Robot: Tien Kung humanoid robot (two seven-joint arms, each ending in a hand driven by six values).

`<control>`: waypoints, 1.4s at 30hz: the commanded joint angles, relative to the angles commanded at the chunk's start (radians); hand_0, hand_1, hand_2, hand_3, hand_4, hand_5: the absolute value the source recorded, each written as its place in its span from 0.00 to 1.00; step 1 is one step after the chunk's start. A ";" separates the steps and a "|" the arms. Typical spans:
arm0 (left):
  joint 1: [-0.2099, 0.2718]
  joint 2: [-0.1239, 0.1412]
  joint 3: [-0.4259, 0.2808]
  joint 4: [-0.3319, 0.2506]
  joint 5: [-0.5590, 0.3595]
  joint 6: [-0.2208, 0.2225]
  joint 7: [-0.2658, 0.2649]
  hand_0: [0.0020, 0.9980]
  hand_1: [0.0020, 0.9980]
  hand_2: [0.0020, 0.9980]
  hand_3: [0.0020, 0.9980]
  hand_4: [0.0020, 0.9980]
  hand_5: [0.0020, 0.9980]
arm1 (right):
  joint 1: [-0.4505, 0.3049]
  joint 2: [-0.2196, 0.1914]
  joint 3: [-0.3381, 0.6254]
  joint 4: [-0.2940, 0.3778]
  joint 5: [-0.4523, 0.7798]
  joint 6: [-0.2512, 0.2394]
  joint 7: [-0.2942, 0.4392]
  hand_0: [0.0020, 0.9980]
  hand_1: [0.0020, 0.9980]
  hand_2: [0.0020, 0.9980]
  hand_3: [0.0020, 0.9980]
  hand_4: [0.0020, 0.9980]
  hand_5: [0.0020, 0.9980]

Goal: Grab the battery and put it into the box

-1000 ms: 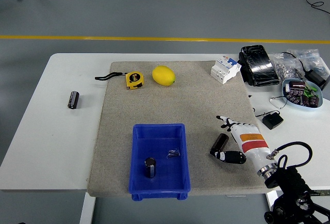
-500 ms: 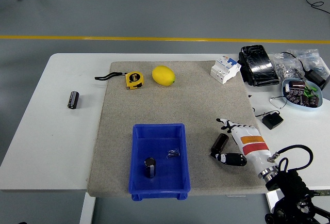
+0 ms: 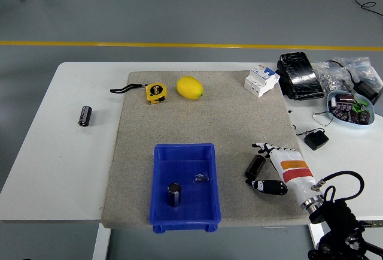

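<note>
A black cylindrical battery (image 3: 255,166) lies on the grey mat (image 3: 239,116), right of the blue box (image 3: 185,153). My right hand (image 3: 261,167) comes in from the lower right and sits just right of the battery. Its fingers (image 3: 263,148) are spread above the battery and its thumb (image 3: 269,186) lies below, so the hand is open and not closed on it. A second battery (image 3: 174,193) stands inside the box beside a few small screws (image 3: 201,178). A third battery (image 3: 85,116) lies on the white table at the left. The left arm is out of view.
A yellow tape measure (image 3: 156,92) and a lemon (image 3: 190,87) lie at the mat's far edge, and a white breaker (image 3: 262,79) at its far right corner. Right of the mat are a black pack (image 3: 300,75), a bowl of parts (image 3: 350,108) and a small black adapter (image 3: 316,139).
My right hand has slid a little toward the near edge of the table, its fingers dropping closer to the battery. The battery has not moved.
</note>
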 joint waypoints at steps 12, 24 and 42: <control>-0.006 -0.001 0.010 -0.001 -0.012 0.003 -0.004 0.69 0.66 0.68 0.61 0.62 0.66 | 0.005 -0.001 0.001 -0.010 0.000 0.004 0.002 0.26 0.43 0.51 0.61 0.97 0.25; -0.008 0.000 0.010 -0.001 -0.010 0.003 -0.003 0.69 0.67 0.68 0.61 0.62 0.66 | 0.008 -0.007 0.010 0.014 0.005 -0.007 0.002 0.25 0.41 0.49 0.56 0.90 0.21; -0.003 0.004 0.013 0.001 -0.013 -0.003 -0.005 0.69 0.67 0.68 0.61 0.62 0.66 | 0.050 -0.011 -0.020 0.312 -0.037 -0.007 -0.057 0.24 0.41 0.49 0.55 0.88 0.19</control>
